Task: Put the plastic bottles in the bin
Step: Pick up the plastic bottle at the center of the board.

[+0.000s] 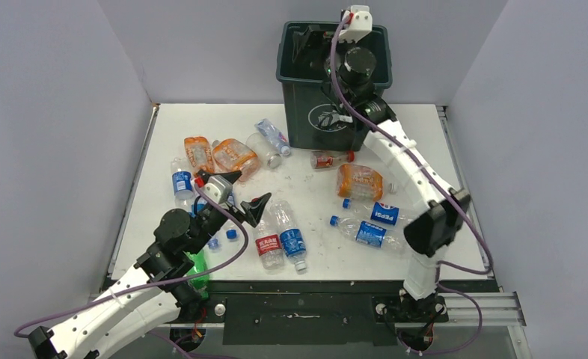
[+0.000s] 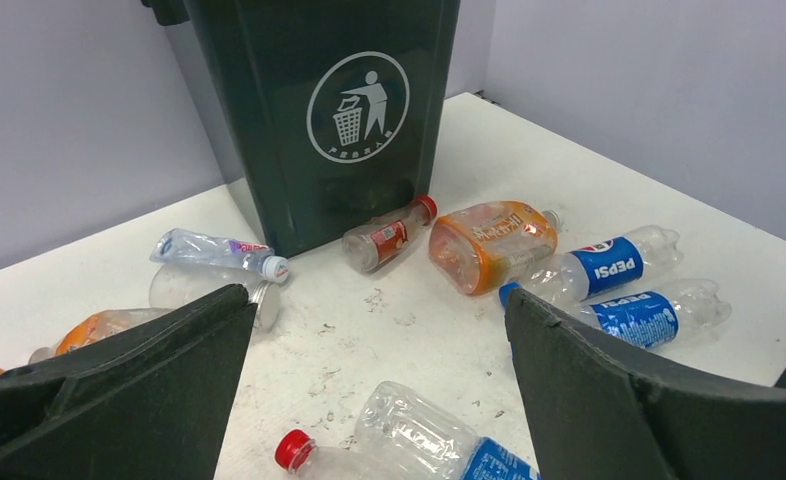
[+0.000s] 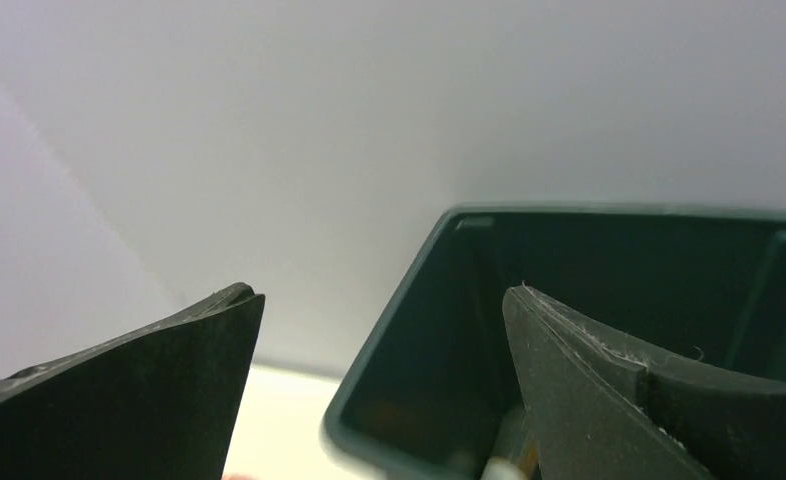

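Observation:
The dark green bin (image 1: pixel 327 123) stands at the back of the table, its logo facing me (image 2: pixel 359 105). My right gripper (image 1: pixel 311 39) hangs open over its mouth with nothing between the fingers (image 3: pixel 384 295). Below it, inside the bin (image 3: pixel 399 330), a blurred pale-capped bottle (image 3: pixel 507 458) shows. Several plastic bottles lie on the table: orange ones (image 1: pixel 235 155) (image 1: pixel 359 181), two Pepsi ones (image 1: pixel 384 213) (image 2: pixel 609 265), and a red-labelled one (image 1: pixel 268 243). My left gripper (image 1: pixel 246 192) is open above a clear red-capped bottle (image 2: pixel 414 425), its fingers apart from it (image 2: pixel 377 295).
A small red-capped bottle (image 2: pixel 389 235) lies against the bin's front. A clear bottle (image 2: pixel 214 250) rests left of it. A green bottle (image 1: pixel 197 269) lies near the left arm's base. Grey walls close in three sides of the white table (image 1: pixel 313 187).

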### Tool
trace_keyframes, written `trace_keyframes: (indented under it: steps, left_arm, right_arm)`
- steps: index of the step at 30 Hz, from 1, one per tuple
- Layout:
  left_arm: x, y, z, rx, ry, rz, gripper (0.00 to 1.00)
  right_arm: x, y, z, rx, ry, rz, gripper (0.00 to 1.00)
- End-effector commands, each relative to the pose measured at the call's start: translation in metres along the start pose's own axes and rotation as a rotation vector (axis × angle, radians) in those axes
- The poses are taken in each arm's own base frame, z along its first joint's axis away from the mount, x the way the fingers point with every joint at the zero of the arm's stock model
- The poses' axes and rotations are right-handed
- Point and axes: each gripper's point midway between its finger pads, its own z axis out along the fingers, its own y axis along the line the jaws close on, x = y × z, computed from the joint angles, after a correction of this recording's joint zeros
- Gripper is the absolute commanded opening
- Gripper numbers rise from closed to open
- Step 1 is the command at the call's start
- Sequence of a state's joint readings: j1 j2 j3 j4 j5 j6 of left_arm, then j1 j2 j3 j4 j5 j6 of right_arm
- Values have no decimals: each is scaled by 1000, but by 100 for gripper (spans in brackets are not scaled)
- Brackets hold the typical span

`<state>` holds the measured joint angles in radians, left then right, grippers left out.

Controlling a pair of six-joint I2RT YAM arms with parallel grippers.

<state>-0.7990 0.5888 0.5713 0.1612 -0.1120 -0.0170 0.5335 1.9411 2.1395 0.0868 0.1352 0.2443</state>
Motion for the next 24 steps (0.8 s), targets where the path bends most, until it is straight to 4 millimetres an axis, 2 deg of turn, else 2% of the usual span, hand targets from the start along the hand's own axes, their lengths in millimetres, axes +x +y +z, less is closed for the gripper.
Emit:
trace_keyframes:
  steps: [1, 3, 4, 8, 15, 19, 22, 24]
  left_arm:
    - [-17, 12, -3, -67, -54, 3, 96]
    - [-19, 18, -6, -101, -61, 0, 96]
    - [-20, 22, -7, -118, -64, 24, 96]
    - [-23, 31, -11, -168, -79, 35, 96]
    - [-21, 27, -10, -145, -72, 50, 96]
    - [-18, 24, -8, -127, -63, 58, 96]
    - [-14, 21, -6, -113, -52, 61, 96]
    - [-11, 19, -5, -102, -45, 63, 96]
  right_arm:
    - [-80, 58, -93, -124, -101, 83, 94]
    - [-61, 69, -133, -169, -50, 108, 94]
    - [-28, 69, -151, -171, 20, 119, 94]
    - [38, 62, -225, -197, 169, 202, 94]
    - [165, 42, -328, -245, 545, 164, 92]
    - [234, 36, -376, -279, 719, 167, 91]
    - [266, 34, -396, -274, 772, 163, 92]
    - [278, 32, -399, -265, 784, 145, 93]
